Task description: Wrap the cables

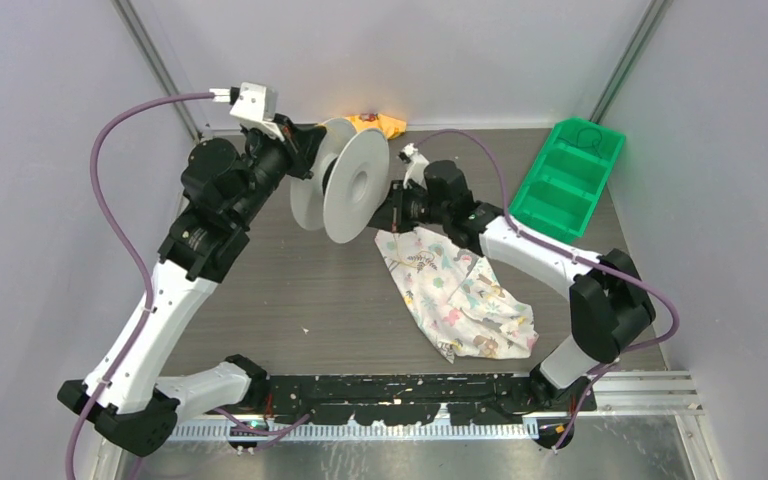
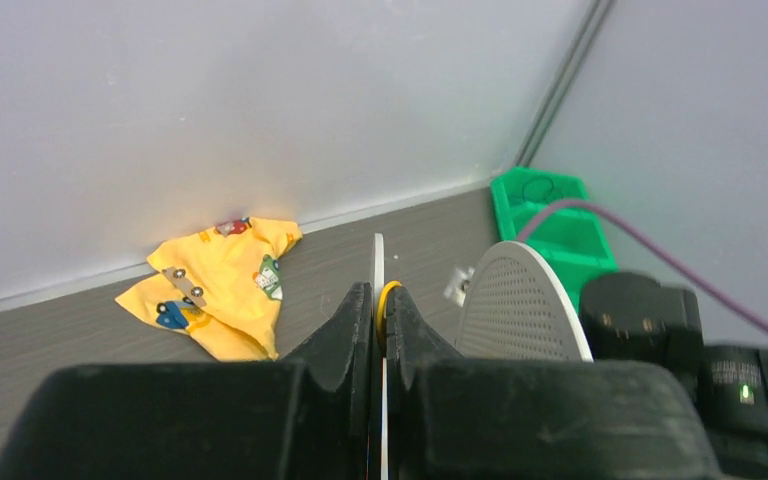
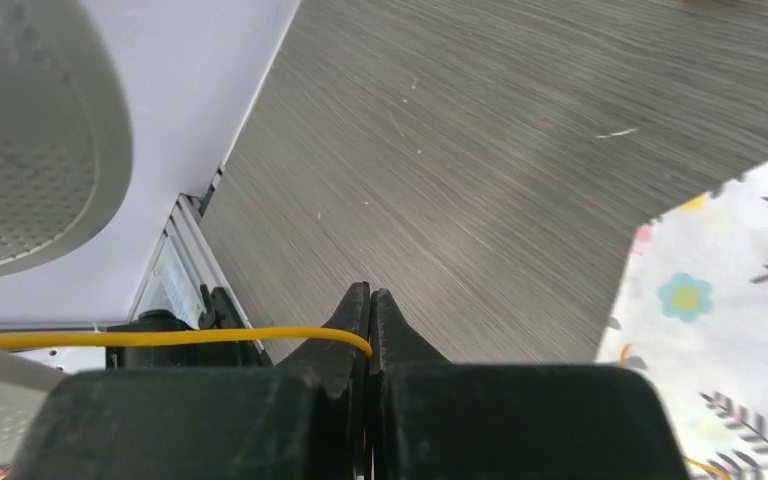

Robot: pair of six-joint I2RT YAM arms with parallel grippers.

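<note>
Left tool (image 2: 378, 300) clenched on thin rim of white spool (image 1: 356, 186), flanges standing on edge. Right tool (image 3: 370, 302) clenched on yellow cable (image 3: 160, 337): cable pinched at fingertips, runs nearly straight leftward toward spool. Bit of yellow also shows between left tool's fingers. Flowered cloth (image 1: 460, 295) on desk (image 1: 290, 300) beside right tool.

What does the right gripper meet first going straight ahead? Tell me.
Probably the bare table. The right gripper, shut on the yellow cable, points across open tabletop; the spool rim sits off to one side. Depth is unclear.
</note>
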